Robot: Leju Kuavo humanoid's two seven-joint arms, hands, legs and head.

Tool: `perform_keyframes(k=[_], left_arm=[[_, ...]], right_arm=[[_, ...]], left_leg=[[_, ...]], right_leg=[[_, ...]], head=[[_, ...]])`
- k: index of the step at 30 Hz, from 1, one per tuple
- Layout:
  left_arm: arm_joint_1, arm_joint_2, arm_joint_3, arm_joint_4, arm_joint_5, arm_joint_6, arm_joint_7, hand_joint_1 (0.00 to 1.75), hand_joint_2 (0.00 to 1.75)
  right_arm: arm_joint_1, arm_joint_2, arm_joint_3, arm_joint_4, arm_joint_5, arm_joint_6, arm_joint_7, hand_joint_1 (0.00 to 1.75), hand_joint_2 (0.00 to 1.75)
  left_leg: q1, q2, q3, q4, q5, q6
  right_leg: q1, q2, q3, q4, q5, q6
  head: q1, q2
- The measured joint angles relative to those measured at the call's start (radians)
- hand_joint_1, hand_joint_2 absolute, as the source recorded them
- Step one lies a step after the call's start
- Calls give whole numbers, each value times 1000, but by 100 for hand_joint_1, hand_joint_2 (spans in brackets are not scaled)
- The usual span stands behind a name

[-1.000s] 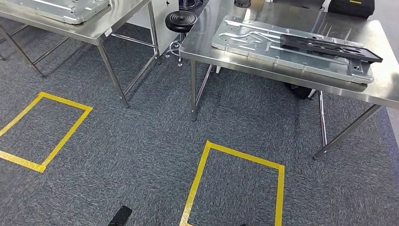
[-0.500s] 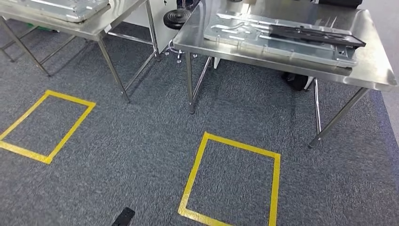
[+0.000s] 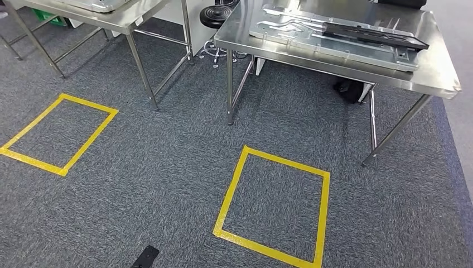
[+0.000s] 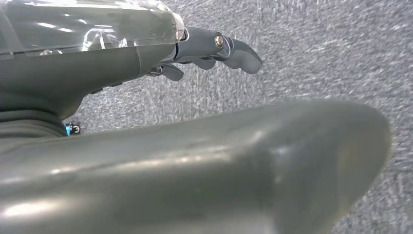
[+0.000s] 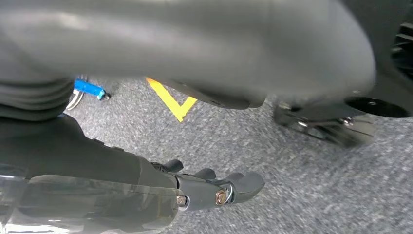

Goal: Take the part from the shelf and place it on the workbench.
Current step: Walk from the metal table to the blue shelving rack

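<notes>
A long black part (image 3: pixel 373 34) lies flat on a silver machined plate (image 3: pixel 334 44) on the steel workbench (image 3: pixel 440 75) at the far right of the head view. My left hand (image 4: pixel 122 53) hangs over grey carpet, its fingers (image 4: pixel 229 46) stretched out and holding nothing. My right hand (image 5: pixel 122 180) also hangs above the carpet with its fingers (image 5: pixel 229 187) straight and empty. Both hands are well away from the bench.
A second steel table (image 3: pixel 134 14) stands at the far left with another metal plate on it. A black stool (image 3: pixel 216 15) sits between the two tables. One yellow tape square (image 3: pixel 228 190) marks the carpet before the workbench, another (image 3: pixel 89 139) to the left.
The whole picture has shifted, so the camera has moved: the workbench and tape squares now sit higher in the frame. The black part stays on the plate.
</notes>
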Motion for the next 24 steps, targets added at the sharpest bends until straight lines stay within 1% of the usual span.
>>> perform_keyframes(k=[1, 2, 3, 4, 5, 6, 7, 8, 10, 11, 12, 13, 15, 16, 17, 18, 19, 20, 21, 22, 23, 24], left_arm=[[1, 0, 0, 0, 0, 1, -1, 0, 87], [2, 0, 0, 0, 1, 3, 0, 0, 131], [2, 0, -1, 0, 2, 5, 0, 0, 175], [3, -1, -1, 0, 2, 7, 2, 0, 175], [3, -1, -1, 0, 2, 10, 4, 0, 175], [3, -2, -1, 0, 2, 13, 8, 0, 175], [3, -3, -1, 0, 2, 16, 11, 0, 175], [2, -3, -1, 0, 3, 18, 13, 0, 175], [3, -3, 0, 0, 4, 18, 14, 0, 175], [4, -3, 0, 0, 5, 17, 14, 0, 175], [5, -3, 0, 0, 6, 15, 14, 0, 175], [5, -3, 0, 0, 8, 10, 14, 0, 175], [8, -3, 0, 0, 15, -8, 18, 0, 175], [10, -3, 1, 0, 19, -19, 21, 0, 175], [15, -3, 0, 0, 26, -29, 25, 0, 175], [22, -3, -2, 0, 36, -36, 28, 0, 175], [31, -2, -8, 0, 49, -40, 30, 0, 175], [41, 0, -17, 0, 70, -44, 33, 0, 175], [50, 2, -27, 0, 93, -46, 35, 0, 175], [59, 4, -39, 0, 120, -48, 36, 0, 175], [68, 7, -52, 0, 149, -49, 38, 0, 175], [78, 9, -66, 0, 180, -51, 40, 0, 175]], right_arm=[[0, 0, 0, 0, 2, -5, -2, 0, 87], [1, 1, 0, 0, 4, -13, -5, 0, 44], [1, 1, 0, 0, 8, -22, -10, 0, 0], [0, 2, 0, 0, 13, -31, -13, 0, 44], [-1, 2, 0, 0, 18, -41, -16, 0, 87], [-3, 3, 0, 0, 24, -49, -17, 0, 131], [-4, 4, 0, 0, 29, -54, -20, 0, 175], [-5, 5, 0, 0, 34, -57, -23, 0, 175], [-5, 8, 1, 0, 47, -58, -39, 0, 175], [-5, 10, 3, 0, 56, -58, -50, 0, 175], [-6, 13, 5, 0, 65, -59, -62, 0, 175], [-7, 16, 8, 0, 72, -59, -73, 0, 175], [-9, 20, 15, 0, 83, -58, -90, 0, 175], [-9, 21, 19, 0, 87, -56, -95, 0, 175], [-9, 22, 23, -1, 88, -54, -99, 0, 175], [-10, 23, 27, -4, 87, -52, -101, 0, 175], [-10, 23, 31, -10, 83, -50, -102, 0, 175], [-11, 23, 35, -17, 75, -49, -102, 0, 175], [-12, 23, 40, -25, 65, -48, -102, 0, 175], [-13, 23, 43, -32, 55, -47, -102, 0, 175], [-13, 22, 47, -39, 42, -45, -102, 0, 175], [-13, 22, 51, -44, 30, -43, -102, 0, 175]], left_leg=[[0, 0, -12, 1, 10, -1], [0, 1, -24, 2, 18, -3], [0, 1, -34, 4, 26, -5], [0, 1, -42, 7, 32, -8], [0, 1, -49, 9, 37, -11], [-1, 1, -54, 12, 41, -15], [-3, 1, -57, 15, 44, -20], [-4, 1, -59, 17, 48, -25], [-3, 1, -62, 19, 53, -37], [-2, 1, -67, 29, 44, -42], [-1, 0, -80, 57, 23, -47], [0, 0, -101, 107, -12, -51], [1, -1, -156, 248, -89, -57], [2, -1, -175, 303, -109, -59], [2, -1, -177, 323, -109, -59], [2, -1, -158, 301, -90, -58], [2, -1, -121, 241, -58, -55], [1, -1, -77, 163, -30, -49], [-1, -1, -39, 95, -10, -44], [-3, -1, -14, 48, -1, -39], [-5, -1, -5, 26, -2, -35], [-6, -1, -5, 23, -1, -32]], right_leg=[[-2, 0, -7, 48, -8, 3], [-3, 0, 1, 65, 5, 4], [-4, 0, 29, 44, 32, 4], [-5, 0, 78, -18, 59, 3], [-4, 1, 137, -99, 72, -1], [-3, 2, 188, -175, 75, -7], [-1, 2, 222, -230, 70, -14], [1, 3, 236, -255, 63, -21], [2, 2, 233, -263, 67, -36], [1, 1, 230, -265, 72, -45], [-1, 0, 227, -268, 78, -53], [-2, -2, 222, -269, 83, -60], [2, -4, 211, -267, 89, -66], [4, -5, 206, -265, 91, -67], [6, -6, 201, -263, 93, -67], [7, -6, 199, -260, 94, -67], [8, -6, 197, -257, 94, -66], [9, -6, 196, -253, 93, -64], [11, -5, 194, -250, 92, -62], [13, -5, 191, -247, 93, -59], [14, -6, 188, -246, 93, -54], [15, -6, 186, -245, 95, -50]], head=[[0, 0], [0, 0], [0, 0], [0, 0], [0, 0], [0, 0], [0, 0], [0, 0], [0, 0], [0, 0], [0, 0], [0, 0], [0, 0], [0, 0], [0, 0], [0, 0], [0, 0], [0, 0], [0, 0], [0, 0], [0, 0], [0, 0]])
